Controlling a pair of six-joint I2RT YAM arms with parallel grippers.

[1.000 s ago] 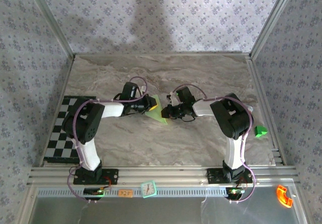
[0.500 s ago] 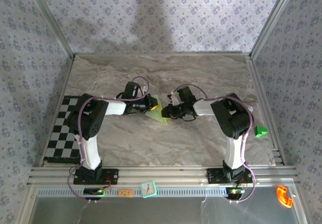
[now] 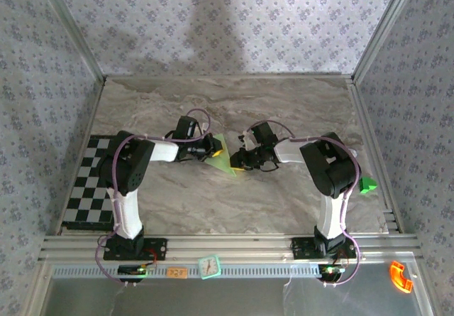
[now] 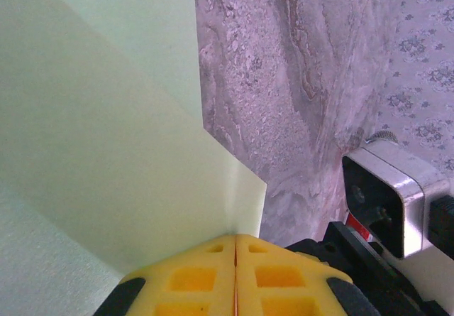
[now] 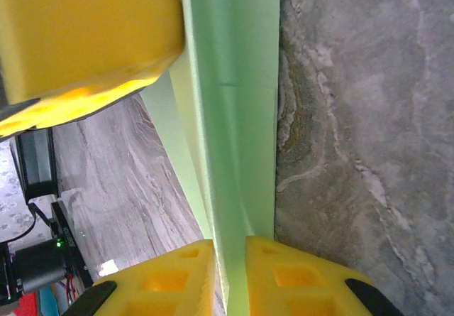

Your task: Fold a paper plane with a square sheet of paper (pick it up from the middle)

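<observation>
The square sheet of paper (image 3: 224, 159), pale green and creased into a pointed shape, is held off the marble table between both grippers at mid-table. My left gripper (image 3: 213, 148) is shut on its left edge; in the left wrist view the yellow pads (image 4: 235, 241) meet with the paper (image 4: 106, 153) fanning out above them. My right gripper (image 3: 240, 161) comes from the right. In the right wrist view its jaws (image 5: 229, 248) stand slightly apart, with a folded strip of the paper (image 5: 234, 82) running through the gap. The left gripper's yellow finger (image 5: 78, 32) shows top left there.
A small bright green block (image 3: 367, 184) lies by the right wall. A checkerboard mat (image 3: 89, 181) covers the table's left edge. An orange piece (image 3: 401, 276) and a small clock (image 3: 209, 265) sit on the front rail. Patterned walls close in three sides.
The right gripper's jaws have parted a little around the paper. The left arm's elbow has shifted slightly right. The paper has stayed between the two grippers.
</observation>
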